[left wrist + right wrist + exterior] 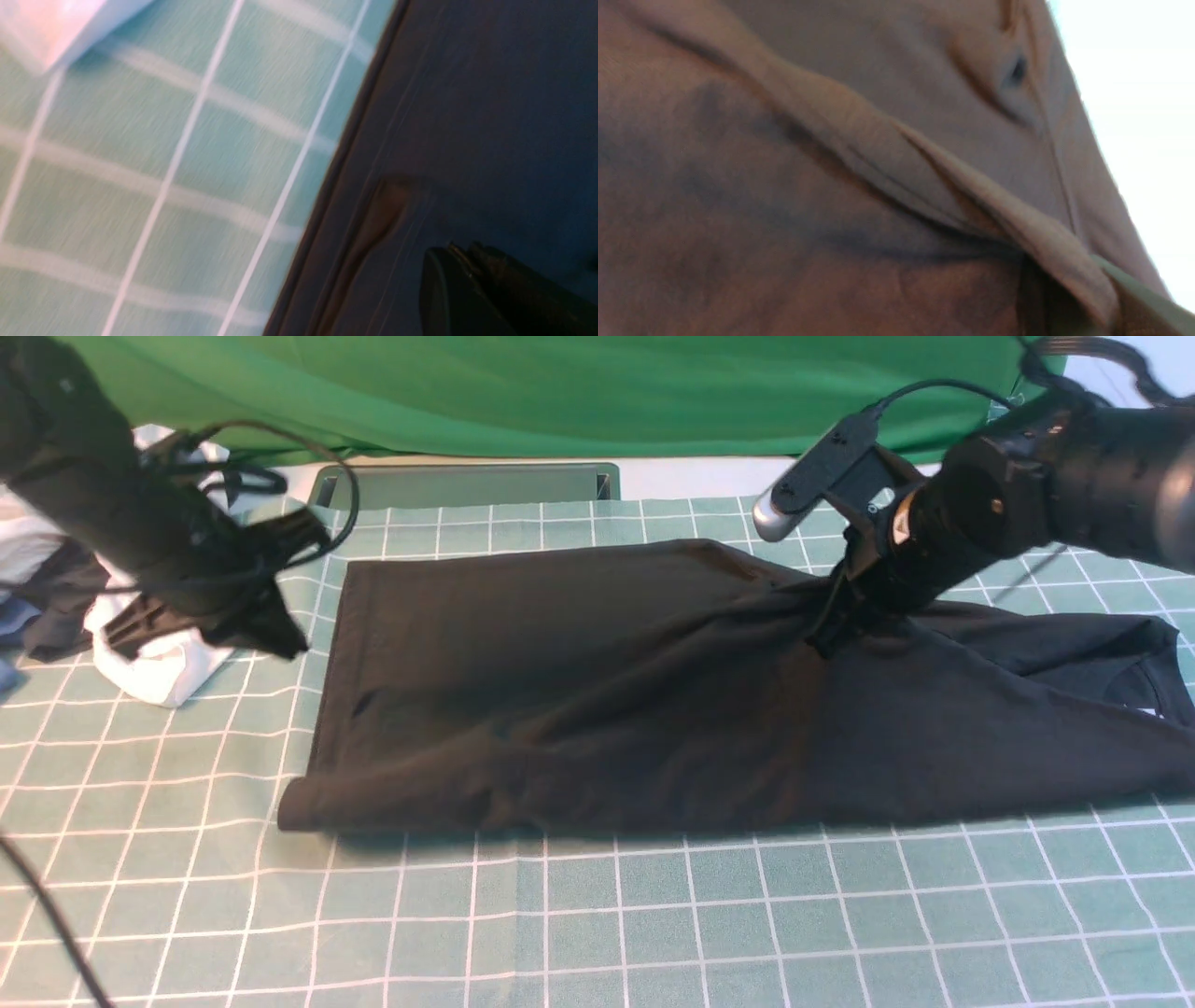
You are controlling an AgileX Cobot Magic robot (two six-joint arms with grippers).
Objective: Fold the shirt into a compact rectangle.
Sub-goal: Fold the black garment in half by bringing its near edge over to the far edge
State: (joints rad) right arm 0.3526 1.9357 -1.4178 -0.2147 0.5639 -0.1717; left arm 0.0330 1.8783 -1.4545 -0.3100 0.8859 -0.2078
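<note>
In the front view the black long-sleeved shirt (579, 691) lies spread across the green white-gridded surface (653, 915). The right end effector (826, 635) pinches its far part into a ridge, likely to carry a fold, while the left end effector (280, 637) hangs clear beside the crumpled white garment (168, 677). The left wrist view alone shows its tips pressed together near the shirt's hem. The right wrist view adds the taut crease running into the grip.

Black shirt (597, 700) — partly folded, flat, one ridge lifted.
</note>
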